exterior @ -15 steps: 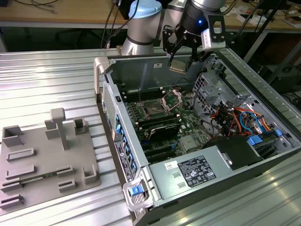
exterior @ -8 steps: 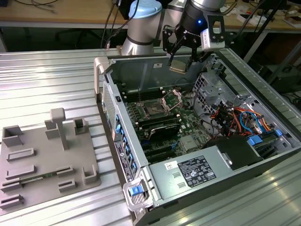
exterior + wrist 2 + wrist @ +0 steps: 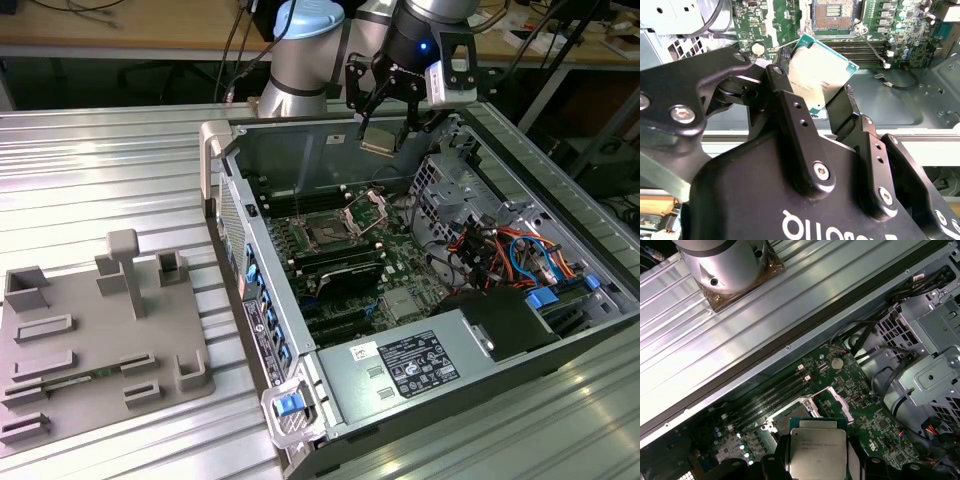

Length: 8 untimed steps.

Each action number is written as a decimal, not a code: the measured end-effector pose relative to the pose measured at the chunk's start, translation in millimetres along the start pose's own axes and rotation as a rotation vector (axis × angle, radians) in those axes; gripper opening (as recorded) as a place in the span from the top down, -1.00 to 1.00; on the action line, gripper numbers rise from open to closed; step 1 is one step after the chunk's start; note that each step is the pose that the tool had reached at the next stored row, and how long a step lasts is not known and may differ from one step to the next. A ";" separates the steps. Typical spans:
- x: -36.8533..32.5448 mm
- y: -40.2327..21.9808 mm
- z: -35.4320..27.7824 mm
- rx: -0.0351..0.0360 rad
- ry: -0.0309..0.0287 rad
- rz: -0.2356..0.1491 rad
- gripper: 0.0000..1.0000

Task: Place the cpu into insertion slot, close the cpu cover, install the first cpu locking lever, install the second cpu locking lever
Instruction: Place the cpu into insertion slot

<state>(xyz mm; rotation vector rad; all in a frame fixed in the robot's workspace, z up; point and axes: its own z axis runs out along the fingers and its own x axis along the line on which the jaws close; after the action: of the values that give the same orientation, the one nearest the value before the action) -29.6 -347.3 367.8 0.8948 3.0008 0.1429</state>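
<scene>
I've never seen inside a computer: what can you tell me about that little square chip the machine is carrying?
The cpu is a thin, flat square with a dull silver metal top, faint print and a green rim. The gripper pinches two opposite edges between black fingers. It hangs tilted above the green motherboard, touching nothing else.

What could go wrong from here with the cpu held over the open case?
The jaws pinch the cpu just at its edges, well above the socket, so it may slip, or land crooked and bend pins. Loose cables and the drive cage stand close beside the socket, so the jaws might snag them on the way down.
</scene>
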 end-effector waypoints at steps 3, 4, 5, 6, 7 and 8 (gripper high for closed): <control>0.5 -0.3 0.1 -0.0003 -0.0012 0.014 -0.09; 0.6 -0.5 0.1 -0.0003 -0.0016 0.018 -0.09; 0.6 -0.5 0.1 -0.0003 -0.0018 0.019 -0.09; 0.7 -0.5 0.1 -0.0004 -0.0018 0.020 -0.09; 0.7 -0.5 0.1 -0.0004 -0.0018 0.020 -0.09; 0.7 -0.5 0.1 -0.0004 -0.0018 0.020 -0.09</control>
<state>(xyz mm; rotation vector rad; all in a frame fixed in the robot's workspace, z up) -30.4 -347.3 367.7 0.9245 2.9908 0.1428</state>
